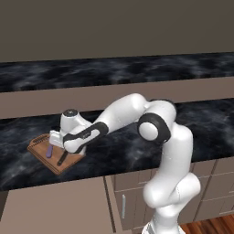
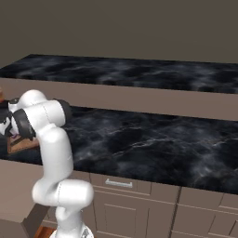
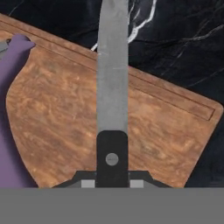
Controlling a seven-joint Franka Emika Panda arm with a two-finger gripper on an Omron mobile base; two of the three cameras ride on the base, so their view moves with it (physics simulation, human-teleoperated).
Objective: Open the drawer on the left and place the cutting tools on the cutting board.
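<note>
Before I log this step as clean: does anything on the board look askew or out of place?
Nothing stands out. The purple peeler lies flat on the cutting board. The gripper is shut on the knife over the board, its blade tip reaching past the far edge above the counter.

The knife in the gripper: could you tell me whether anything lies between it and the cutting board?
Nothing visible does. The knife is held directly over bare wood of the cutting board; the purple peeler lies off to one side, clear of the blade.
</note>
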